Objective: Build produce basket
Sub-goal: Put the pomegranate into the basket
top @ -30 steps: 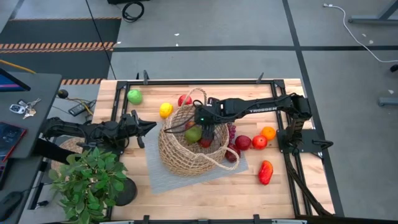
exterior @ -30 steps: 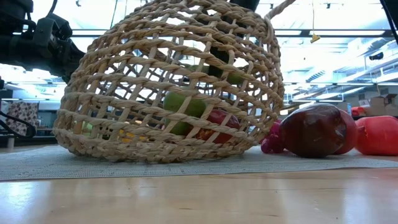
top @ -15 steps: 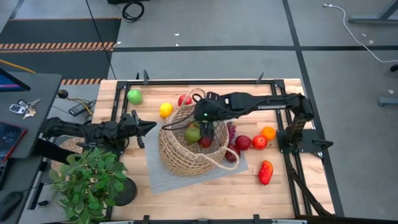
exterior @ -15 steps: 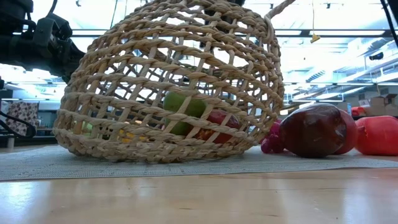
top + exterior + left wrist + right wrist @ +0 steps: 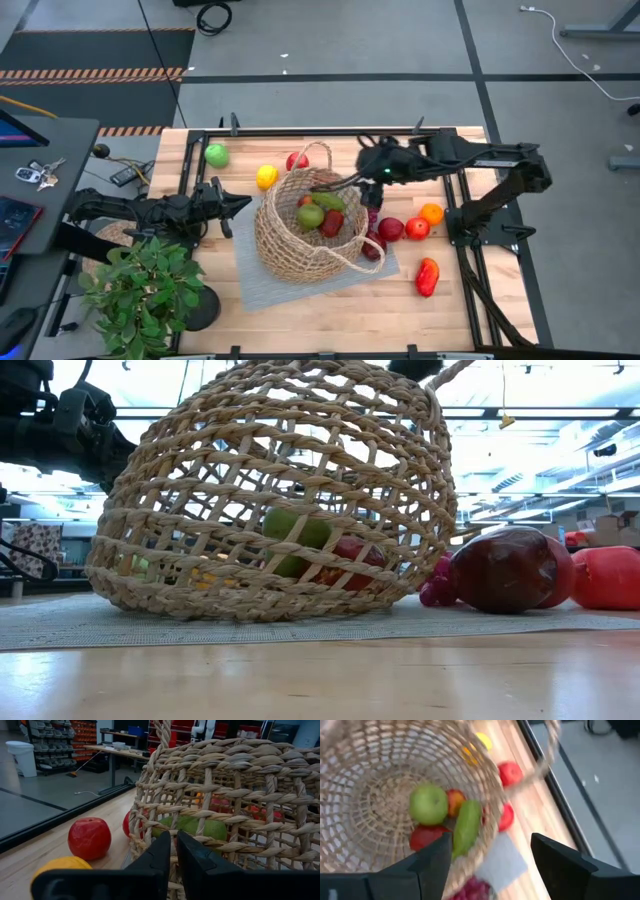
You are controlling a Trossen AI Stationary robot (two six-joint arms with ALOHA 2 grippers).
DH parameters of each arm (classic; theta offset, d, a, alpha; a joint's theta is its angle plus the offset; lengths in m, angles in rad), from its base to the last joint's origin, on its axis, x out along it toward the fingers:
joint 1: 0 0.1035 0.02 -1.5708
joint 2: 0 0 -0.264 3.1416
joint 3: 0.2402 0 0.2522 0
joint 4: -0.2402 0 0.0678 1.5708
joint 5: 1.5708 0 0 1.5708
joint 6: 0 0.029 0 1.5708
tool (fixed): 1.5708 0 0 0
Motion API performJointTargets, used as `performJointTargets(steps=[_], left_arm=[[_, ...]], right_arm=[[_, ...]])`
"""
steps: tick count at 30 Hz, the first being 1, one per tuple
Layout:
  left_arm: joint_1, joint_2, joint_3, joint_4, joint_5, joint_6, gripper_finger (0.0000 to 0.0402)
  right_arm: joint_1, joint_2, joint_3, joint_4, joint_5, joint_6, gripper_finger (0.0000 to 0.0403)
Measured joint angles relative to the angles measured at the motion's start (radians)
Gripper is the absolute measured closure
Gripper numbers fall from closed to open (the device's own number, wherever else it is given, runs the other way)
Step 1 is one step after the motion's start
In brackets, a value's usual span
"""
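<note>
Resting on the mat (image 5: 262, 285) at table centre, the basket (image 5: 300, 245) is judged light, stiff; handles suit gripping. Left gripper (image 5: 240, 204), at nine o'clock, is closed, empty. Right gripper (image 5: 340, 184), at one o'clock, is parted, empty.

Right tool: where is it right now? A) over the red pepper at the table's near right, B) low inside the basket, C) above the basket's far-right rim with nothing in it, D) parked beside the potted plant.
C: the right tool hangs open and empty above the basket rim.
</note>
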Motion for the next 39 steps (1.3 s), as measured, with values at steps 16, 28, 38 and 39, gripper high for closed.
performJointTargets(steps=[16,28,38,39], left_arm=[[0.0,0.0,0.0,0.0,0.0,0.0,0.0361],[0.0,0.0,0.0,0.0,0.0,0.0,0.0366],[0.0,0.0,0.0,0.0,0.0,0.0,0.0366],[0.0,0.0,0.0,0.0,0.0,0.0,0.0367]], right_arm=[[0.012,-0.335,-0.638,0.128,-0.066,0.362,0.0126],[0.03,-0.354,-0.922,0.47,-0.2,0.396,0.0056],[0.101,-0.359,-1.028,0.583,-0.132,0.448,0.0017],[0.112,-0.362,-1.038,0.599,-0.119,0.452,0.0018]])
